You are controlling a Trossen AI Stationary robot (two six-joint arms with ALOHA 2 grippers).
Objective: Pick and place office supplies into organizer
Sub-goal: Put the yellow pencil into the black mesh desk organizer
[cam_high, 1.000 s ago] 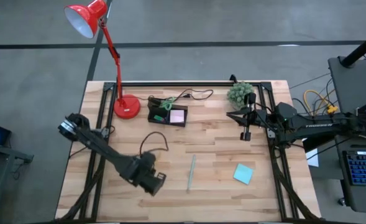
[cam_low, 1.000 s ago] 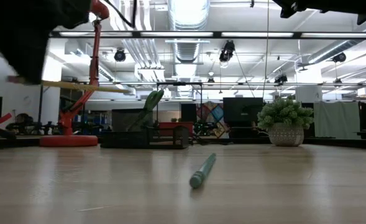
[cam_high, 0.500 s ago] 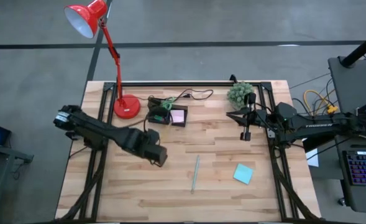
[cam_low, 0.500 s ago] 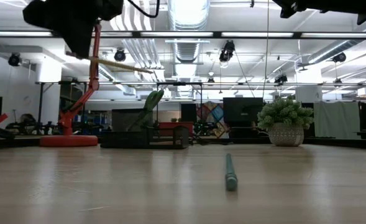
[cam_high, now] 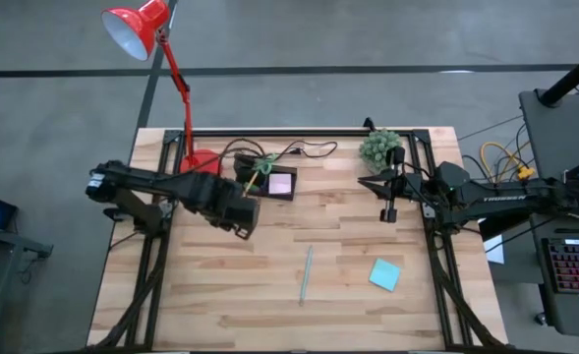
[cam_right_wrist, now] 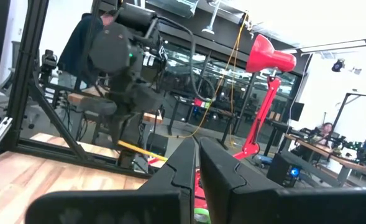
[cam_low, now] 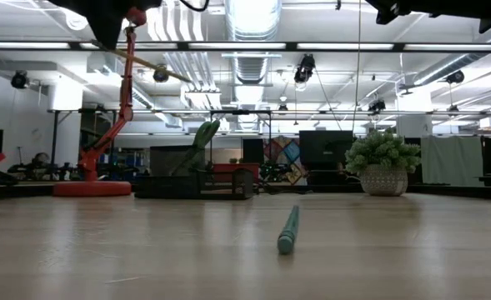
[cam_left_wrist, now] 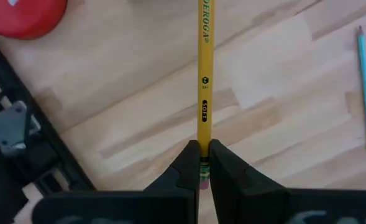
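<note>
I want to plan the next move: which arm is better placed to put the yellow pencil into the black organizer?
The left arm. Its gripper already holds the yellow pencil, raised beside the organizer. The right gripper waits near the plant, holding nothing.

A robotics lab or workshop: behind the wooden table (cam_low: 245, 250) stretch exposed ceiling ducts (cam_low: 247, 37), strip lights, monitors (cam_low: 327, 150) and more workbenches, with a laptop (cam_high: 574, 265) just beside the table.
</note>
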